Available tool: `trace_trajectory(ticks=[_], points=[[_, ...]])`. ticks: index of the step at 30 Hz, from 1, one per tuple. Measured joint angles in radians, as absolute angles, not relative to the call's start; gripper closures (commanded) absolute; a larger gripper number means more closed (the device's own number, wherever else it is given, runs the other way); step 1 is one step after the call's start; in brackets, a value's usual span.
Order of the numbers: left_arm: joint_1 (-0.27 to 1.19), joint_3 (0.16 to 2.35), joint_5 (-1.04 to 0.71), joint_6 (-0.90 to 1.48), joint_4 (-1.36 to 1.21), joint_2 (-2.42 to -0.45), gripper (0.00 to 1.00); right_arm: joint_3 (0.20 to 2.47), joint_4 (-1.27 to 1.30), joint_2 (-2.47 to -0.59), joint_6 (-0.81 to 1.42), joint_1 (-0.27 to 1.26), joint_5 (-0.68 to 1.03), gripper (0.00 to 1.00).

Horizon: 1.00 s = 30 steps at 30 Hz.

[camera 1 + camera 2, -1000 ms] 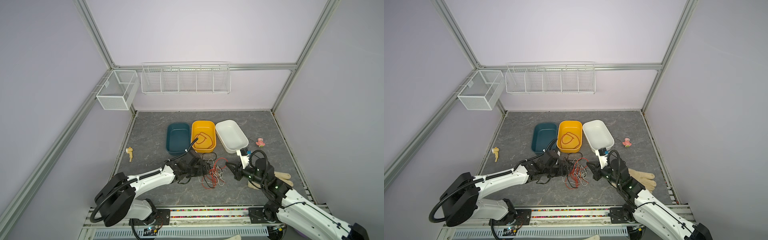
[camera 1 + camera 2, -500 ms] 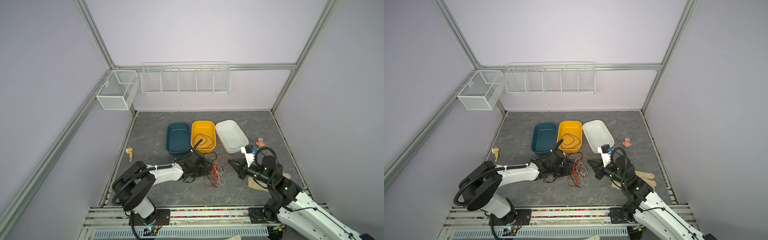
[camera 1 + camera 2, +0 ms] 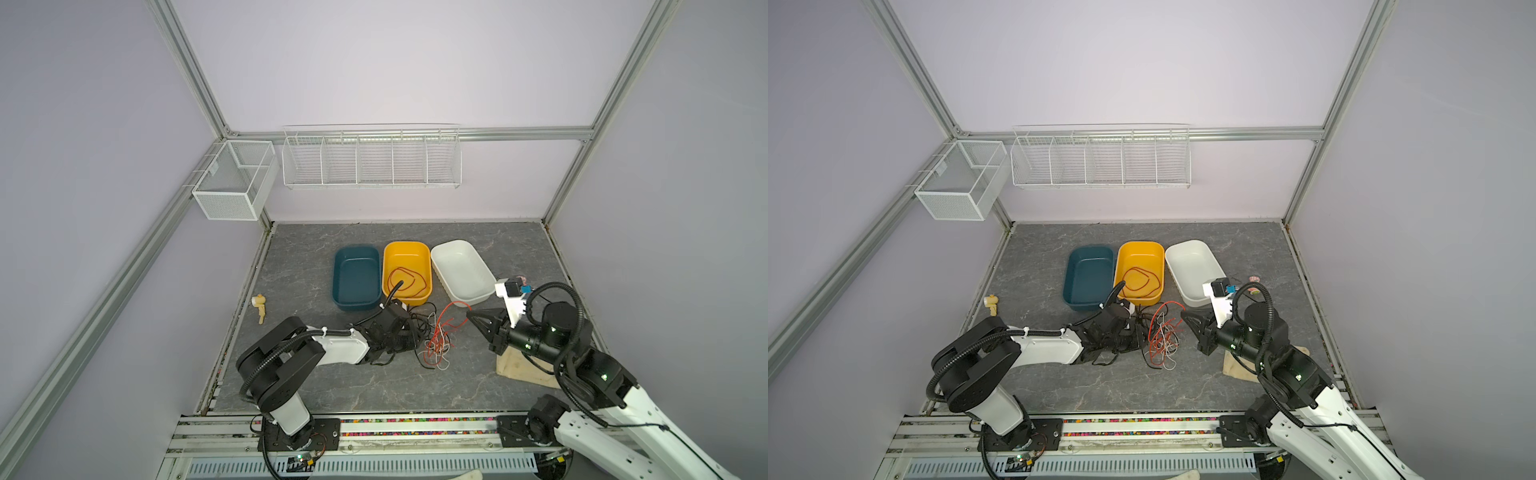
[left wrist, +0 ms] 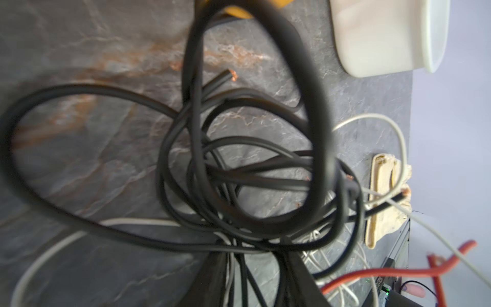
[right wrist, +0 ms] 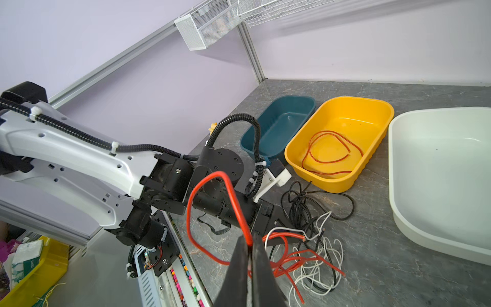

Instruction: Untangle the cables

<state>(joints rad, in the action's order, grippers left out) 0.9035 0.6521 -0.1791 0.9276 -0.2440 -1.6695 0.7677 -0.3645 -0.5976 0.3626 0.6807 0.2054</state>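
The cables lie tangled on the grey floor in front of the tubs: black loops (image 3: 419, 324) on the left, red and white strands (image 3: 438, 345) (image 3: 1163, 340) on the right. My left gripper (image 3: 405, 336) (image 3: 1128, 332) is low in the black loops. In the left wrist view its jaws (image 4: 256, 255) stand apart, with black cables (image 4: 194, 106) and a white strand running between them. My right gripper (image 3: 471, 314) (image 3: 1185, 318) (image 5: 249, 245) is shut on a red cable (image 5: 191, 202) that arcs up from the pile. Another red cable (image 3: 405, 280) (image 5: 332, 154) lies coiled in the yellow tub.
Teal tub (image 3: 357, 282), yellow tub (image 3: 428, 257) and white tub (image 3: 461, 270) stand in a row behind the tangle. A beige glove (image 3: 519, 368) lies under my right arm. A small yellow toy (image 3: 259, 305) sits at the left edge. Wire baskets (image 3: 370, 162) hang on the back wall.
My left gripper's jaws have narrowed around the black cables. My right gripper has pulled back to the right with the red cable, drawing out a loop.
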Motion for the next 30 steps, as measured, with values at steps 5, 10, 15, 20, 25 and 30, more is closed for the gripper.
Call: trace_trajectory(ticks=[5, 10, 15, 20, 25, 30], points=[[0.904, 0.633, -0.194, 0.936, -0.358, -1.711, 0.72, 0.867, -0.465, -0.620, 0.354, 0.683, 0.183, 0.94], [0.904, 0.618, -0.209, 0.944, -0.455, -1.748, 0.76, 1.007, -0.568, -0.670, 0.339, 0.683, 0.129, 0.94], [0.904, 0.605, -0.214, 0.944, -0.507, -1.764, 0.76, 1.116, -0.664, -0.745, 0.319, 0.685, 0.074, 0.94], [0.904, 0.589, -0.214, 0.950, -0.549, -1.772, 0.77, 1.200, -0.727, -0.803, 0.304, 0.685, 0.049, 0.94], [0.904, 0.566, -0.213, 0.952, -0.577, -1.766, 0.77, 1.274, -0.765, -0.849, 0.297, 0.685, 0.036, 0.94], [0.904, 0.549, -0.205, 0.951, -0.578, -1.752, 0.77, 1.394, -0.817, -0.910, 0.286, 0.685, 0.022, 0.94]])
